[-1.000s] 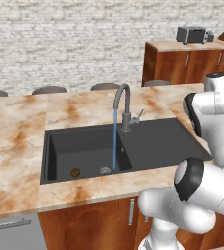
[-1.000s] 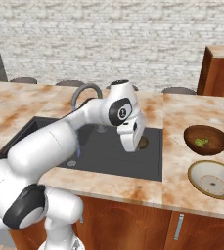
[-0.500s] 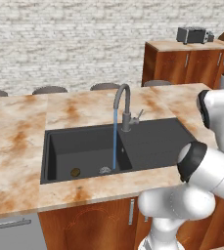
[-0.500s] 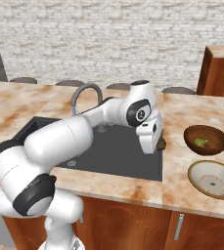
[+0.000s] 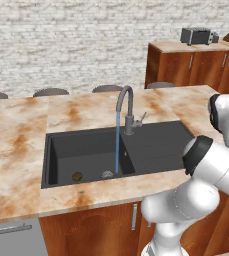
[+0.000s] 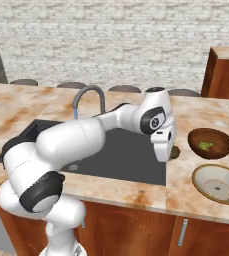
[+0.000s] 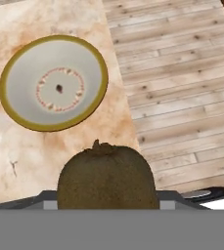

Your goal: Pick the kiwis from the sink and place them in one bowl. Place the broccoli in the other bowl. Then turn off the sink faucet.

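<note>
While the white arm is swinging rightward over the marbled orange worktop [image 6: 186,182], the scene is reading like this:

Tool: the tool [image 6: 167,150] is hanging past the right edge of the matte dark-grey rectangular sink [image 6: 131,160], beside the two bowls; half a second ago it was sitting over the sink's right rim, and a second ago over the flat drainboard.

Tool state: it is pinching a small brown oval kiwi [image 7: 107,177], which is bulging up at the bottom of the hand view; in the right base view a dark sliver of that fruit [image 6: 174,150] is peeking out behind the hand.

Second kiwi: the other brown oval kiwi [image 5: 77,176] is lying on the sink floor [image 5: 86,155], left of the round metal drain [image 5: 107,174], where it was lying before.

Cream bowl: the pale cream round bowl with the yellow-olive rim [image 7: 54,82] is sitting on the worktop ahead of the held kiwi; the same bowl [image 6: 219,183] is standing near the front edge.

Wooden bowl: the dark reddish-brown round wooden bowl [image 6: 210,142] is holding the yellow-green lumpy broccoli floret [image 6: 205,145], as earlier.

Faucet: the tall grey metal gooseneck faucet [image 5: 127,107] is running a thin blue water stream [image 5: 117,145] down near the drain, unchanged.
</note>
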Controlling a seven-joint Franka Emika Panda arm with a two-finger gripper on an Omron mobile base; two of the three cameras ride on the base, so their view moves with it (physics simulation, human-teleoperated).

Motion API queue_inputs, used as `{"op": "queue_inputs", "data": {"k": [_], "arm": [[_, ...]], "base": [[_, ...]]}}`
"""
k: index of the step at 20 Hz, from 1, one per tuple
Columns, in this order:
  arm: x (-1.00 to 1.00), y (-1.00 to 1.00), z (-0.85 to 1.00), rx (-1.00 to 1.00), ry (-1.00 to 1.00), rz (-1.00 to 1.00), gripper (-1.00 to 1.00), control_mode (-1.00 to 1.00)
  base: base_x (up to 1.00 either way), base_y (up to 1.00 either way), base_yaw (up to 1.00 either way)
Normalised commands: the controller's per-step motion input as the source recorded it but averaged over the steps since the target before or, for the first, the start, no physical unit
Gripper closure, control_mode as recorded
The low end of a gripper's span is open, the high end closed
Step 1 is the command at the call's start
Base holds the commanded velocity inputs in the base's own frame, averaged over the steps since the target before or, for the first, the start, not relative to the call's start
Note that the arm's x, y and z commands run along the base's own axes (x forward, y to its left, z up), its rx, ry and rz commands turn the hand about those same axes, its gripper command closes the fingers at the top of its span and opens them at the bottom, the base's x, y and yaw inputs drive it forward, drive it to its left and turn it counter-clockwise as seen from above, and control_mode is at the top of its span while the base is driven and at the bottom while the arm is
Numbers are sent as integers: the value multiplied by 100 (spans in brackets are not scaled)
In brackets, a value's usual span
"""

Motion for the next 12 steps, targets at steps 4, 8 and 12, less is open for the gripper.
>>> {"op": "queue_inputs", "data": {"k": [4,8,12], "arm": [[0,-42,-15,0,0,0,100,-100],[0,-40,-21,0,0,0,100,-100],[0,-35,-41,0,0,0,100,-100]], "base": [[0,0,0],[0,0,0],[0,0,0]]}}
